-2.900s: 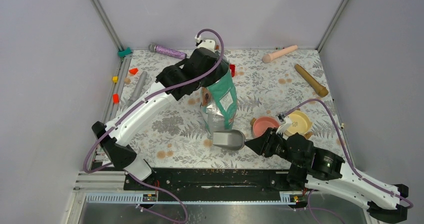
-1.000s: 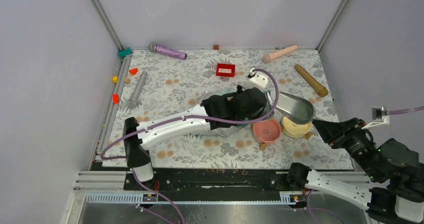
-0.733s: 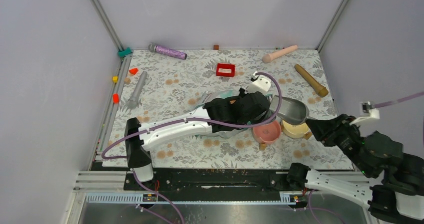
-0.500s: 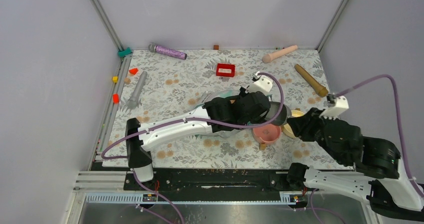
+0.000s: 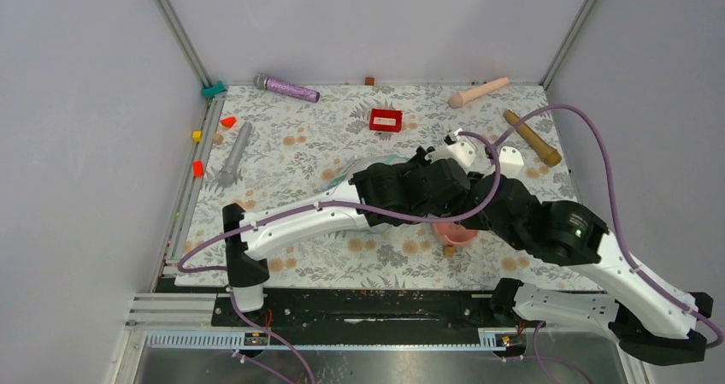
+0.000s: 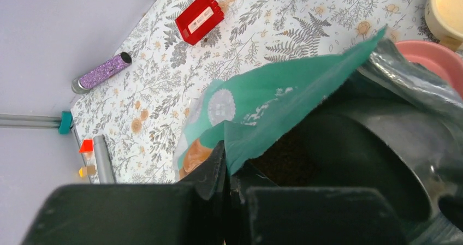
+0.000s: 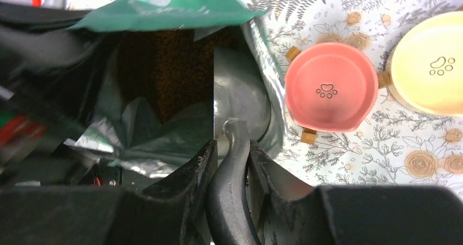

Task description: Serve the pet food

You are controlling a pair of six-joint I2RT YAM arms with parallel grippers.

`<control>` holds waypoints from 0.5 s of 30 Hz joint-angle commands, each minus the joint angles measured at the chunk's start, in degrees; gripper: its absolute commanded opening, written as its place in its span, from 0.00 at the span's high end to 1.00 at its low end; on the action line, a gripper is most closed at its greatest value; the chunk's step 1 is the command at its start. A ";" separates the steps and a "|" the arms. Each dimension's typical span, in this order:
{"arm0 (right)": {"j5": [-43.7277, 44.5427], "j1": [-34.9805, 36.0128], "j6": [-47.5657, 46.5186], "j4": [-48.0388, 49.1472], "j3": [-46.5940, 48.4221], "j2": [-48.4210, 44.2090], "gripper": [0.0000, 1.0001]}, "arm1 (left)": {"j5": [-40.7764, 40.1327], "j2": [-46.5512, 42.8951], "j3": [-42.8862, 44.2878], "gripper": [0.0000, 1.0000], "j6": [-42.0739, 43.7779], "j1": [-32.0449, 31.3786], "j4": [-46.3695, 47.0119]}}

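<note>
Showed white shells and black joints on left arm and right arm, purple cables alongside, matte black angular left gripper and right gripper.

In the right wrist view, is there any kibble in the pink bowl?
No, the pink bowl is bare inside, with its paw print in full view.

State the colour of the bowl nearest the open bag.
The bowl is pink, with a paw print at its centre; clearest in the right wrist view.
</note>
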 commanded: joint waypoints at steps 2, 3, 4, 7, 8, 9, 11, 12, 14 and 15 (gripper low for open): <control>-4.34 -7.48 -0.27 0.36 -2.84 4.19 1.00 | -2.54 -5.39 0.84 1.00 -0.38 0.14 3.83; -4.24 -7.69 -0.27 0.99 -3.29 5.34 1.00 | -1.64 -5.35 0.43 1.00 -0.83 0.18 4.06; -4.04 -7.77 -0.14 1.61 -3.67 6.37 1.00 | -1.53 -5.25 -0.03 1.00 -1.13 0.19 4.39; -4.21 -7.75 0.38 4.89 -5.68 8.60 1.00 | -4.16 -6.26 -2.85 1.00 -3.01 0.19 6.46; -5.20 -7.82 0.61 7.13 -6.97 8.94 1.00 | -4.81 -6.60 -4.00 1.00 -3.45 0.19 6.93; -6.49 -7.88 0.86 9.54 -8.60 9.01 1.00 | -5.47 -7.05 -4.73 1.00 -3.91 0.26 7.20; -10.19 -8.14 2.08 14.42 -12.17 9.69 1.00 | -7.35 -7.94 -6.38 1.00 -4.95 0.27 7.52; -11.91 -8.19 2.29 17.21 -13.67 10.26 1.00 | -8.27 -8.53 -7.33 1.00 -4.45 0.28 8.59; -15.45 -8.27 3.10 22.41 -16.39 11.45 1.00 | -9.58 -9.01 -8.08 1.00 -4.46 0.30 9.33; -17.56 -8.28 3.14 25.41 -17.55 12.07 1.00 | -9.86 -9.11 -8.23 1.00 -4.12 0.32 9.35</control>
